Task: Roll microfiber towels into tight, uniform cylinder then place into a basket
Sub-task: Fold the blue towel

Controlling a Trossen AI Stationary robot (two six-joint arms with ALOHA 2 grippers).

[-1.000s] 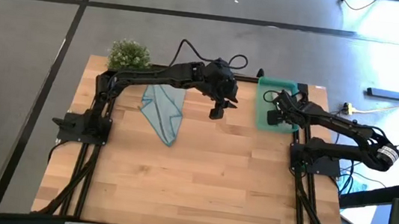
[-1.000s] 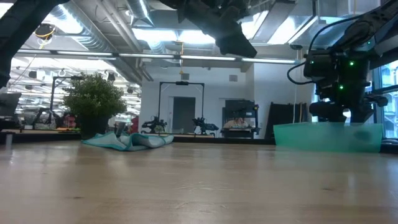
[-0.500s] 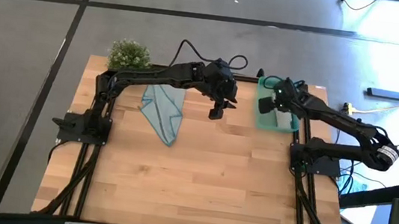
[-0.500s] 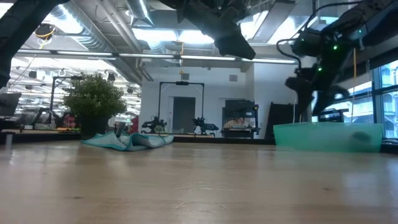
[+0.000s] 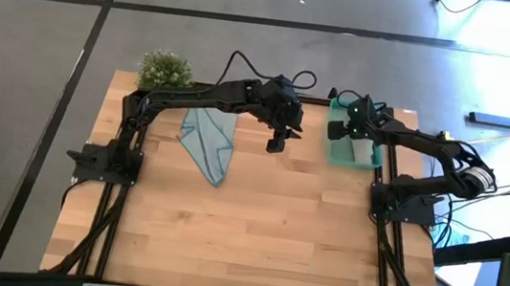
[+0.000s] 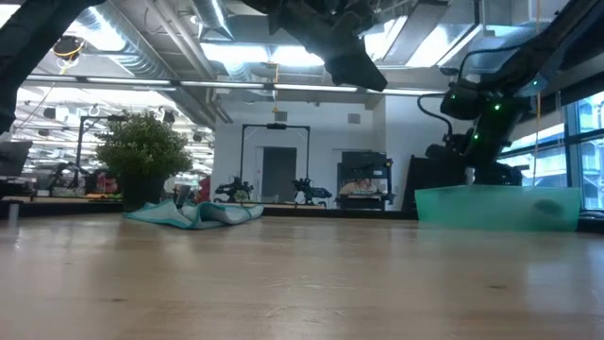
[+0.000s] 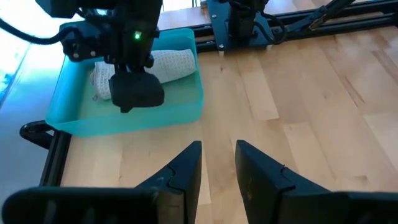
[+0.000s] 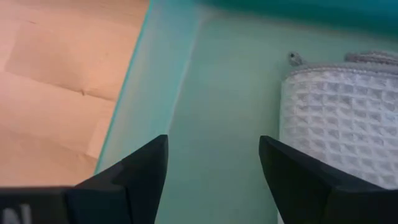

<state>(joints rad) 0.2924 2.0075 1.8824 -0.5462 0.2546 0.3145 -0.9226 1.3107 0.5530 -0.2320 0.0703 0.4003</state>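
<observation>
The light blue towel (image 5: 209, 143) lies crumpled and unrolled on the table left of centre; it also shows in the low view (image 6: 193, 214). The pale grey-beige towel (image 7: 168, 62) lies rolled up on the floor of the teal basket (image 5: 338, 154) at the far right. My right gripper (image 8: 214, 162) is open and empty above the basket's floor, beside the roll (image 8: 336, 118). My left gripper (image 5: 276, 145) hangs above the table between the blue towel and the basket, its fingers (image 7: 186, 168) a little apart and empty.
A small bushy green plant (image 5: 164, 68) stands at the far left corner, behind the blue towel. Bare wood stretches across the near half of the table. The arms' dark frame rails run along the far edge and down both sides.
My right gripper has moved level, low over the basket, toward the basket's left wall and far end. The rolled grey-beige towel stays lying in the basket.
</observation>
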